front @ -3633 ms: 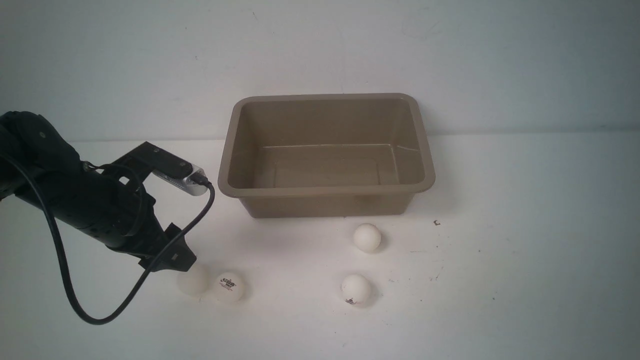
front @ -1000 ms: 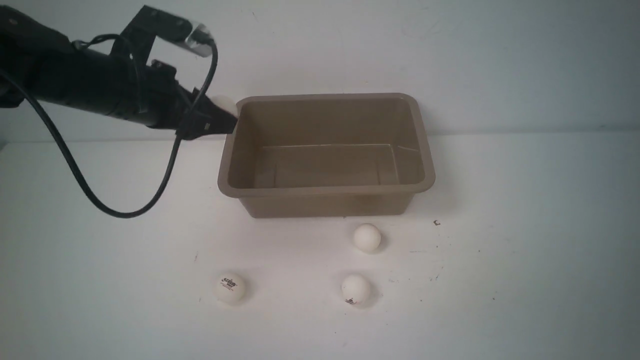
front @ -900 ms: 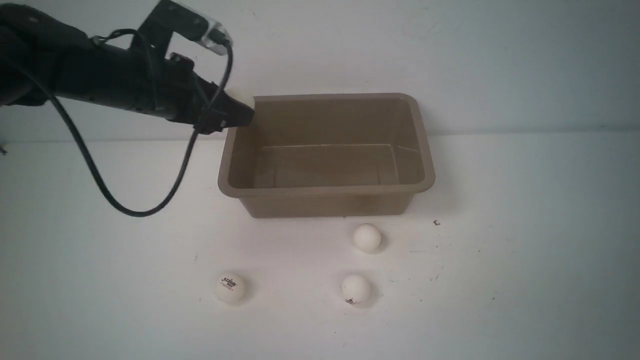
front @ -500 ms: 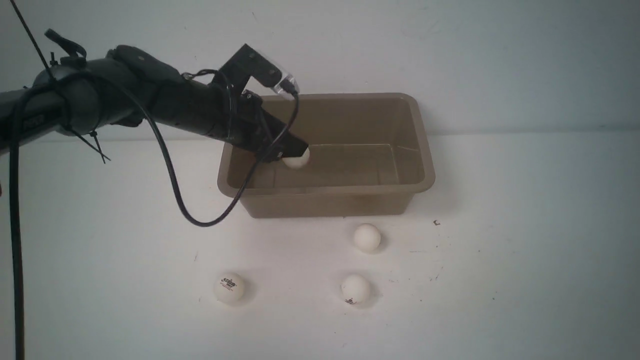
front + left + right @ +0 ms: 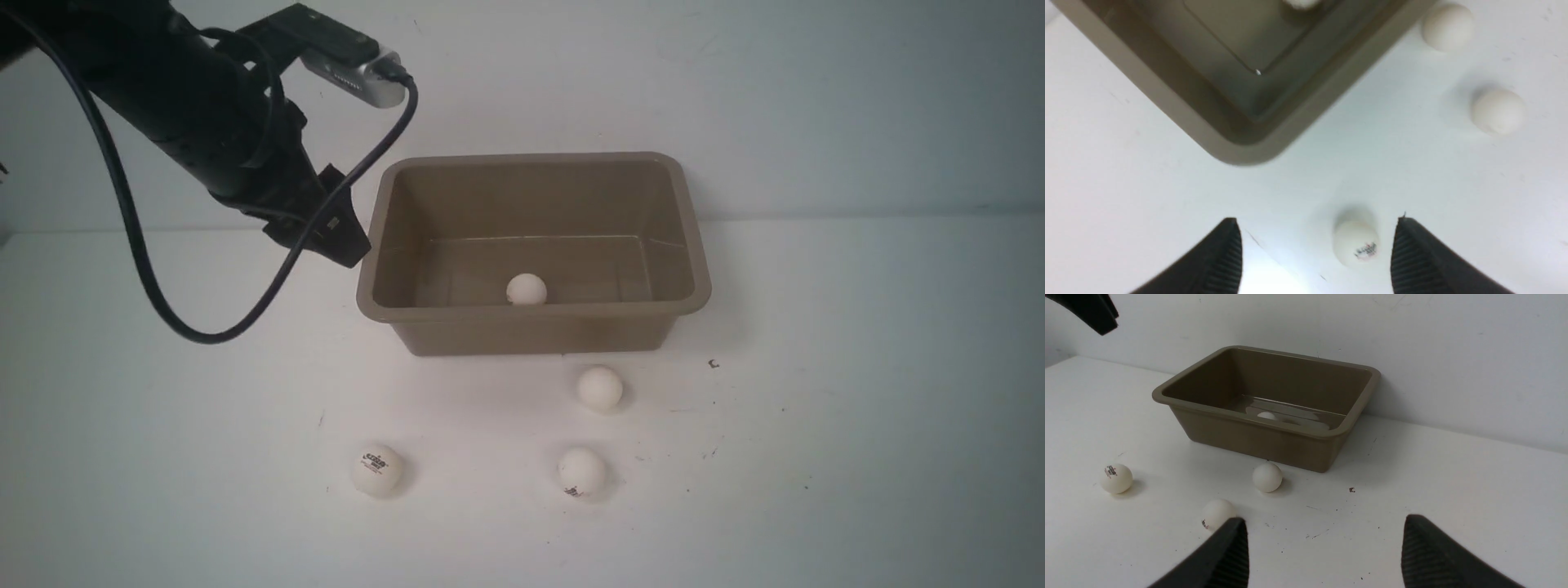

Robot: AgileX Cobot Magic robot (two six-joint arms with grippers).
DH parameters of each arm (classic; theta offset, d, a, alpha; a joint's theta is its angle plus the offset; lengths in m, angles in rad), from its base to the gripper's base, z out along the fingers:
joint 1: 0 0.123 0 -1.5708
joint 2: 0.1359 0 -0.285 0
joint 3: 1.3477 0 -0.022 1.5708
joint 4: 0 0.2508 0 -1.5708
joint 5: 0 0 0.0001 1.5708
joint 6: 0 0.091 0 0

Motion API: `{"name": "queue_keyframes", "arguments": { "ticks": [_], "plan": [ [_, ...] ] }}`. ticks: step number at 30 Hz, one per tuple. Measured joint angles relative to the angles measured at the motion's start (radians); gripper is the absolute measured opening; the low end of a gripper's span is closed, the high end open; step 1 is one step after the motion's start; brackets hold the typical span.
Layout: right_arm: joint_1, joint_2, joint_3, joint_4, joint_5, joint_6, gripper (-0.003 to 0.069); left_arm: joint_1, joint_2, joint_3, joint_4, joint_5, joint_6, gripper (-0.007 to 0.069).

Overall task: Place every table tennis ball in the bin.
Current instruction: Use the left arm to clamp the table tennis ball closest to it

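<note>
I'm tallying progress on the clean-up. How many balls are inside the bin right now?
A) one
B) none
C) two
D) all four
A: a single ball sits on the floor of the bin, while three balls lie outside in front of it.

Flat white tabletop [image 5: 857, 457] w/ small dark speck [image 5: 713, 363] & faint scuffs [image 5: 715, 449] nr it; plain pale grey wall [image 5: 816, 98] behind.
</note>
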Motion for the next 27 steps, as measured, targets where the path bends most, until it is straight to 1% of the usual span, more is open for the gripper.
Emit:
{"name": "queue_keyframes", "arguments": {
  "ticks": [6, 10, 11, 16, 20, 23, 27],
  "plan": [
    [0.000, 0.000, 0.000, 0.004, 0.000, 0.000, 0.0461, -0.001, -0.054, 0.046, 0.004, 0.013, -0.032, 0.0436],
    [0.000, 0.000, 0.000, 0.013, 0.001, 0.000, 0.0461, -0.001, -0.079, 0.179, 0.002, 0.012, -0.041, 0.0436],
    [0.000, 0.000, 0.000, 0.020, 0.002, 0.000, 0.0461, -0.001, -0.084, 0.241, -0.004, 0.012, -0.043, 0.0436],
    [0.000, 0.000, 0.000, 0.027, 0.003, 0.000, 0.0461, -0.009, -0.087, 0.406, -0.048, -0.001, -0.044, 0.0436],
    [0.000, 0.000, 0.000, 0.027, 0.003, 0.000, 0.0461, -0.082, -0.087, 0.518, -0.056, -0.142, -0.019, 0.0436],
    [0.000, 0.000, 0.000, 0.029, 0.004, 0.000, 0.0461, -0.147, -0.087, 0.550, -0.051, -0.257, -0.013, 0.0436],
    [0.000, 0.000, 0.000, 0.028, 0.005, 0.000, 0.0461, -0.182, -0.074, 0.551, -0.044, -0.342, -0.029, 0.0436]
  ]
}}
